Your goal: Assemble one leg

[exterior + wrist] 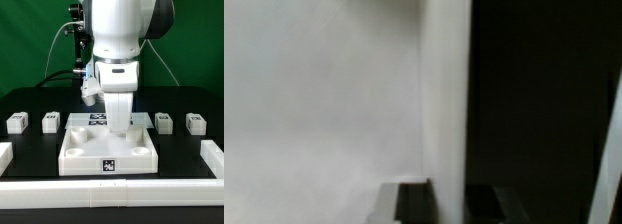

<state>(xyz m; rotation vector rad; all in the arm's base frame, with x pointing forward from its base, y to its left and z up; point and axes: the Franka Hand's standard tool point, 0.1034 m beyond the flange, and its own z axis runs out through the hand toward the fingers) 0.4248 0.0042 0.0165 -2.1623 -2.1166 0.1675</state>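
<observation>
Gripper [121, 127] sits low over the tray [85, 160], with its fingers closed on the tray's back wall. The fingertips are hidden behind the white hand body in the exterior view. Wrist view is heavily blurred, a pale white surface very close to the lens beside a dark band, with some dark shapes at the edge that I can't identify. Four legs lie on the black table [30, 105] in a row level with the tray's back edge, two on each side. On the exterior view's left are the outer left leg [15, 123] and the inner left leg [50, 121]. On the exterior view's right are the inner right leg [165, 121] and the outer right leg [196, 123]. All four are apart from the tray and from the gripper. The inner pair sits near the tray's back corners, not touching. Tray is upright, open side up, with a tag on its front wall. Marker board [97, 119] lies just behind the tray, partly hidden by the arm.
</observation>
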